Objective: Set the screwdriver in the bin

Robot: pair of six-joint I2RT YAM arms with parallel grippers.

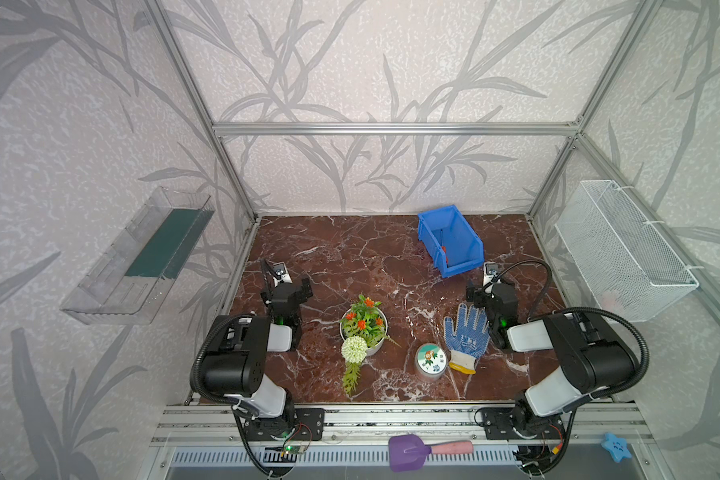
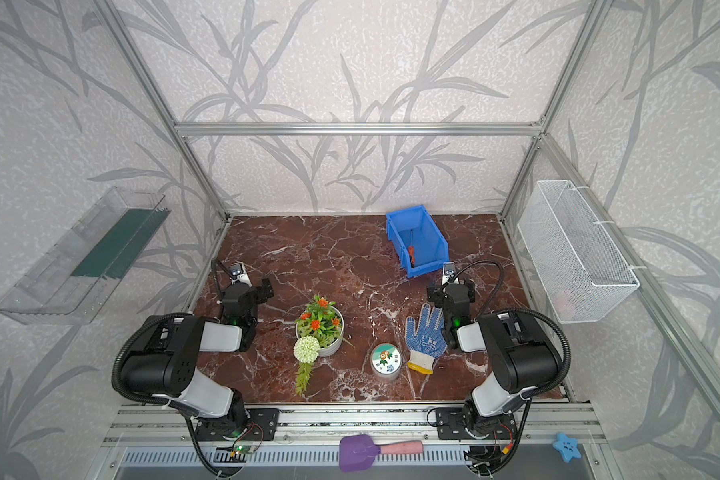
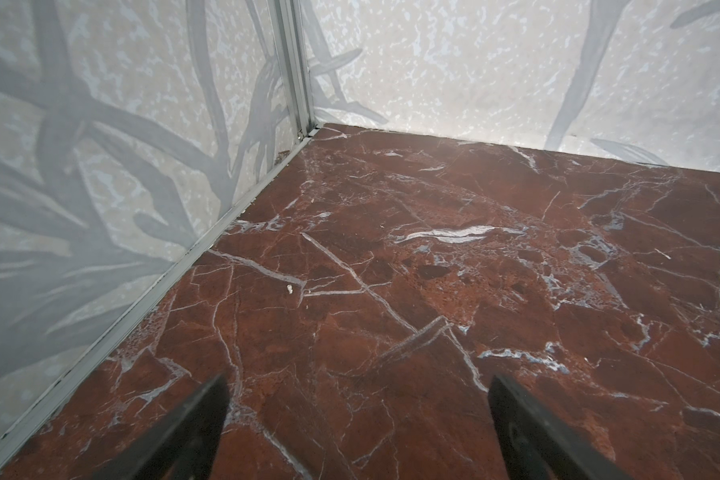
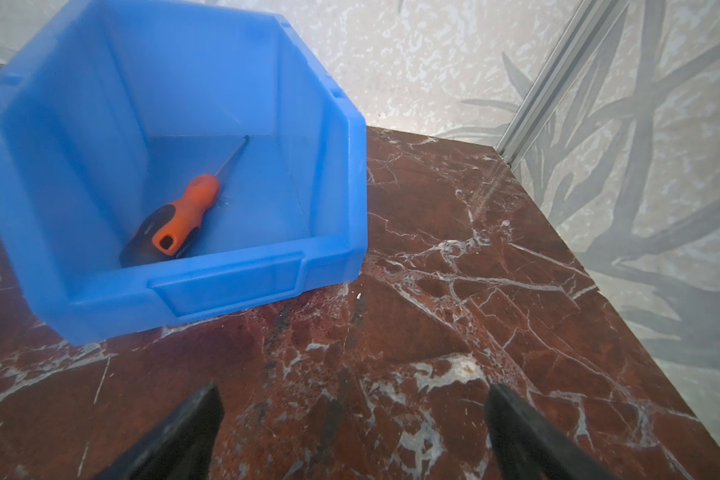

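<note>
Since the screwdriver point(image 4: 184, 216) already lies flat on the floor of the blue bin point(image 4: 233, 286), you can log the placement as done, as far as these frames show. The handle end sits toward the bin's low front lip. The shaft points at the back wall, its tip near the back corner. Nothing touches the tool.

Your right gripper point(image 4: 354, 419): jaws spread wide and empty, with only bare marble tabletop point(image 4: 433, 332) between them. Its fingers point(image 4: 184, 428) hang outside the bin, in front of the lip and apart from it. Relative to those fingers, the screwdriver is ahead, beyond the lip, and somewhat toward the robot's left. There is no contact with bin or tool.

Your left gripper point(image 3: 356, 411): jaws likewise apart and empty, over bare marble, facing a corner of the enclosure. Neither bin nor screwdriver shows in its wrist view, so the tool is well apart from its fingers.

Both top views agree: the orange handle shows inside the bin. The right gripper sits just in front of the bin, near a dotted work glove point(image 1: 466, 336).

Judgement: little is left, and no regrasp looks needed. If you move the right arm forward, mind the lip, since a nudge could shift the bin.
</note>
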